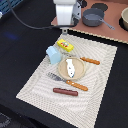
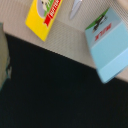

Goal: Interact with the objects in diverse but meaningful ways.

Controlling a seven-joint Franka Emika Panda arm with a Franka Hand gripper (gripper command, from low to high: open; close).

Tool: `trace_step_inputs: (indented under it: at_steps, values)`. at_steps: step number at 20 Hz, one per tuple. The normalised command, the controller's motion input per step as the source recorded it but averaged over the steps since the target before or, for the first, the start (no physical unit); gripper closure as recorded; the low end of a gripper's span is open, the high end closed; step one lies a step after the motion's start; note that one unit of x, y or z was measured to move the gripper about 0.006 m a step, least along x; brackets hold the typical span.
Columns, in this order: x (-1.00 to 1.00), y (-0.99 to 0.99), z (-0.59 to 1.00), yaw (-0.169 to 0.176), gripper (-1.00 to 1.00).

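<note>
My gripper (image 1: 65, 29) hangs over the far edge of the striped mat (image 1: 102, 80), above and behind the yellow packet (image 1: 65, 45) with a red mark. Its fingers are too indistinct to show a gap. A pale blue container (image 1: 52, 54) stands beside the packet, towards the exterior view's left. A small white oblong piece (image 1: 70, 67) lies on a tan plate (image 1: 62, 71) mid-mat. The dark red-brown sausage (image 1: 65, 92) lies near the mat's front. The wrist view shows the yellow packet (image 2: 42, 15) and the blue container (image 2: 107, 45) on the mat's edge, with nothing held.
An orange-handled knife (image 1: 90, 60) lies behind the plate and an orange-handled fork (image 1: 67, 81) in front of it. A grey pot (image 1: 93, 18), a dark burner disc and a bowl (image 1: 125, 19) sit on a red-brown board at the back. Black cloth surrounds the mat.
</note>
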Motion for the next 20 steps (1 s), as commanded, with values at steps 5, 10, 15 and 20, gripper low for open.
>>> trace_step_inputs:
  at_steps: [5,10,15,20]
  values:
    - [0.03,0.3,-0.38,-0.141,-1.0]
    - [0.04,0.28,-0.38,-0.117,-1.0]
    - [-0.01,0.18,-0.37,-0.061,-1.0]
    - [-0.11,0.01,-0.34,-0.016,-1.0]
